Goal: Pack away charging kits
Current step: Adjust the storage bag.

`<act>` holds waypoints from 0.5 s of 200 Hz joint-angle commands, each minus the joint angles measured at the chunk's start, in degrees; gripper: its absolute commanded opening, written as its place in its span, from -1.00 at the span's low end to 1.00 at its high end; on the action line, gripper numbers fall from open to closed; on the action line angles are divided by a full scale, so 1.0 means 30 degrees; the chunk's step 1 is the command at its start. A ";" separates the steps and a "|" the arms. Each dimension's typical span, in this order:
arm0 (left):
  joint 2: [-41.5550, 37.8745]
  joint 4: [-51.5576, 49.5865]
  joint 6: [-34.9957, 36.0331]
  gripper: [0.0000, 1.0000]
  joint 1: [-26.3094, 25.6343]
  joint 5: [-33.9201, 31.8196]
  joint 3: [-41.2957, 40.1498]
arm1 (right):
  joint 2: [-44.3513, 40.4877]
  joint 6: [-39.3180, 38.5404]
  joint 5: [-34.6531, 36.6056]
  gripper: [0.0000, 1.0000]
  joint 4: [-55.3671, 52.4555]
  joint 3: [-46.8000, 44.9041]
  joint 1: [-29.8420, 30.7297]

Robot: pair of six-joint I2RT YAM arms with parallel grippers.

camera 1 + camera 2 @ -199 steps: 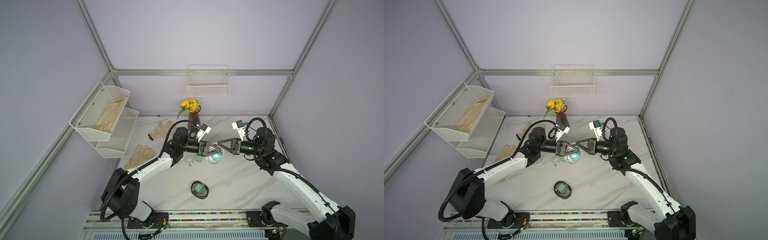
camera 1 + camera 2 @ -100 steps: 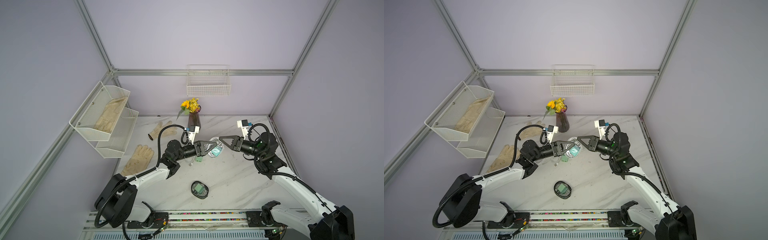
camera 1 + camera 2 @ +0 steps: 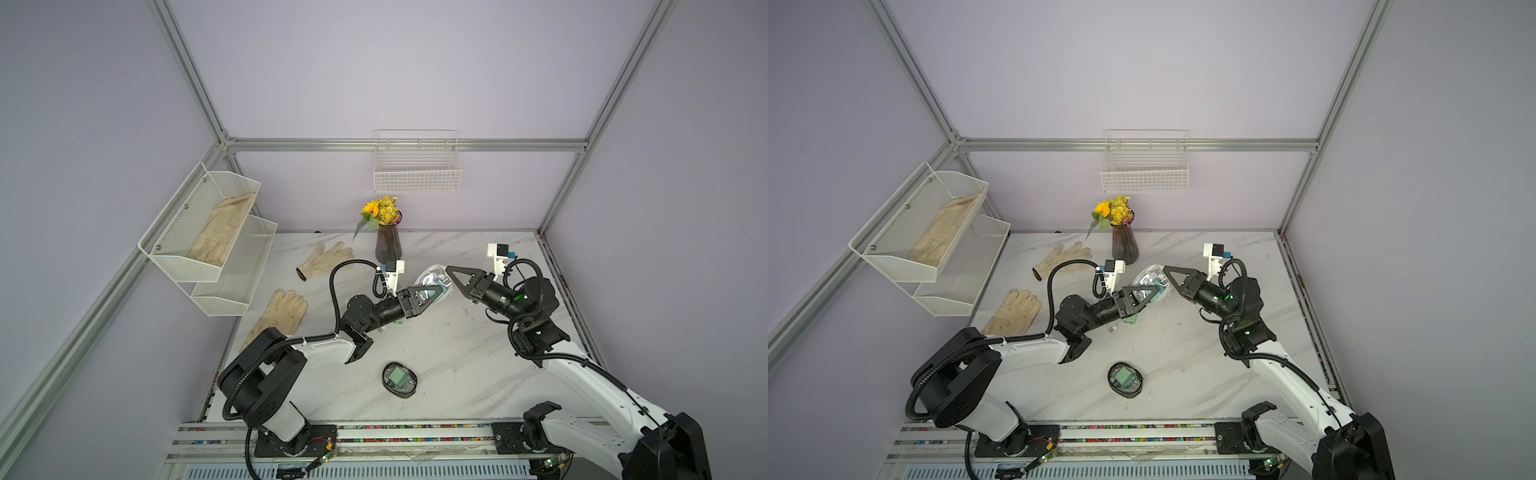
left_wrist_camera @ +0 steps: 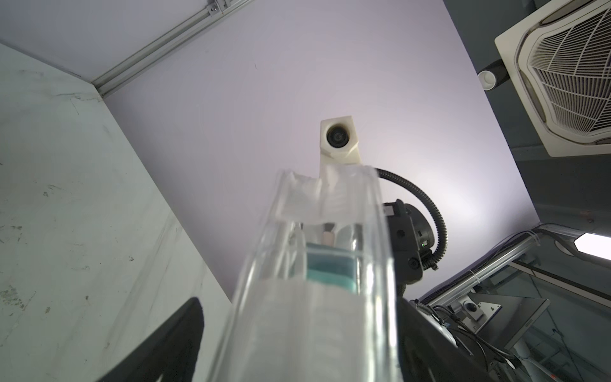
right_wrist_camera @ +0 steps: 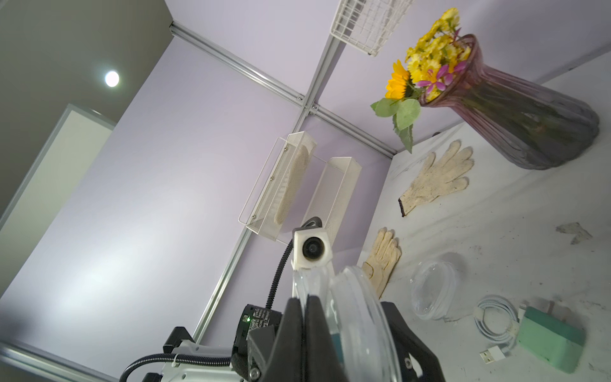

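A transparent oval case [image 3: 433, 281] [image 3: 1149, 279] with a teal adapter [image 4: 330, 266] inside hangs above the table between the fingers of my left gripper [image 3: 430, 291] [image 4: 297, 330]. One finger touches the case; a thin gap shows at the other. My right gripper [image 3: 449, 271] [image 5: 305, 299] is shut on the case's upper rim. On the table below lie an empty clear case [image 5: 433, 291], a coiled white cable [image 5: 496, 317] and a mint-green adapter [image 5: 552, 344] [image 3: 1130, 320]. A black-rimmed case [image 3: 400, 379] [image 3: 1124, 379] holding a green adapter lies near the front.
A purple vase of flowers [image 3: 387, 243] stands at the back just behind the grippers. Cream gloves [image 3: 326, 259] [image 3: 282, 311] lie at the left. A white two-tier rack [image 3: 166, 253] hangs on the left wall. A wire basket [image 3: 417, 166] hangs on the back wall.
My left gripper has opened wider around the clear case. The shut right gripper has moved a little toward the back, holding the case's rim.
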 commanded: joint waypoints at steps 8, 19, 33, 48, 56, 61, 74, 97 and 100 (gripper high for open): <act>0.0727 0.2120 -0.0550 0.67 -0.0213 -0.0661 0.0614 | -0.0795 0.1606 0.2128 -1.00 0.2028 -0.1282 0.0039; 0.1091 0.2292 -0.0779 0.64 -0.0357 -0.0499 0.0988 | -0.1165 0.1937 0.2755 -1.00 0.2502 -0.1911 0.0056; 0.1592 0.2285 -0.1223 0.62 -0.0626 -0.0487 0.1361 | -0.1370 0.2419 0.3507 -1.00 0.3176 -0.2665 0.0122; 0.1960 0.2438 -0.1381 0.62 -0.1087 -0.1223 0.1331 | -0.1213 0.3249 0.3943 -1.00 0.4897 -0.3487 0.0246; 0.2131 0.2492 -0.1391 0.62 -0.1300 -0.1553 0.1360 | -0.1128 0.3400 0.4138 -1.00 0.5234 -0.3687 0.0374; 0.2259 0.2568 -0.1411 0.62 -0.1409 -0.1695 0.1375 | -0.1108 0.3402 0.4248 -1.00 0.5249 -0.3742 0.0446; 0.2625 0.3078 -0.1635 0.61 -0.1562 -0.2010 0.1484 | -0.1224 0.3238 0.4694 -1.00 0.4925 -0.3780 0.0669; 0.3239 0.4032 -0.2106 0.58 -0.1606 -0.2572 0.1910 | -0.1287 0.3180 0.5298 -1.00 0.4951 -0.4070 0.1057; 0.3328 0.4068 -0.2136 0.57 -0.1592 -0.2598 0.1977 | -0.1265 0.3231 0.5350 -1.00 0.5031 -0.4137 0.1094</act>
